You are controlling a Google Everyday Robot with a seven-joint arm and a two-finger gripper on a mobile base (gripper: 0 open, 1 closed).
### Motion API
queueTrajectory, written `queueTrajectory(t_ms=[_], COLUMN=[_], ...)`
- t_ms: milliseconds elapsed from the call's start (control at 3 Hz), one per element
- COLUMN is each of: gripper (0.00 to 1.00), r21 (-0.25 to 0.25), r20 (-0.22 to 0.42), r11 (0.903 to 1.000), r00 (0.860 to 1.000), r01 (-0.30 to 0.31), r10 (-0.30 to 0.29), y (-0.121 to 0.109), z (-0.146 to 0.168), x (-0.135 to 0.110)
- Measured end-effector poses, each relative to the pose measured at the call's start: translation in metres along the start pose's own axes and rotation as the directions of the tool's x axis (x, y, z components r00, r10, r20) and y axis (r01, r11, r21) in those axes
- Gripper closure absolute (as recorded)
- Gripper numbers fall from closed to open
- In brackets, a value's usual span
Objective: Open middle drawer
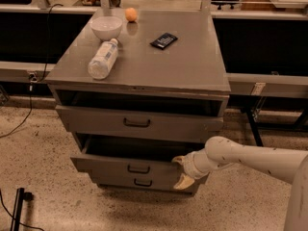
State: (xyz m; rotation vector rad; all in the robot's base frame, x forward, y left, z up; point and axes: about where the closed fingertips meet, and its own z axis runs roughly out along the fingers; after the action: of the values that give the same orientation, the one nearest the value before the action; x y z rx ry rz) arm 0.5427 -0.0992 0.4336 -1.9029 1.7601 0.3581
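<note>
The grey metal cabinet (144, 71) has three drawers. The middle drawer (110, 165), with a small dark bar pull (138, 169), stands partly pulled out, with a dark gap above its front. My gripper (182, 171) is at the right end of that drawer's front. Its cream fingers (185, 181) are spread apart, one at the front's top edge and one lower down. My white arm (250, 158) reaches in from the right. The top drawer (137, 123) also stands slightly out. The lowest drawer (142, 182) is in.
On the cabinet top lie a white bowl (106, 27), an orange (130, 14), a clear plastic bottle (103, 58) on its side and a black device (164, 40). Long benches run behind. A cable (19, 121) and a dark post (18, 206) are on the speckled floor at left.
</note>
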Motion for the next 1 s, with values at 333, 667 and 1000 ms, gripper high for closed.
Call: queueTrajectory(t_ms=[333, 667, 1000], gripper=[0.35, 0.17, 0.0], r21=[0.0, -0.029, -0.025], r20=[0.0, 0.081, 0.126], r11=[1.0, 0.9989, 0.997], r00=[1.0, 0.996, 0.99], r01=[0.0, 0.038, 0.073], r10=[0.0, -0.035, -0.07], y=[0.0, 0.024, 0.027], z=[0.0, -0.006, -0.006], x=[0.0, -0.029, -0.05])
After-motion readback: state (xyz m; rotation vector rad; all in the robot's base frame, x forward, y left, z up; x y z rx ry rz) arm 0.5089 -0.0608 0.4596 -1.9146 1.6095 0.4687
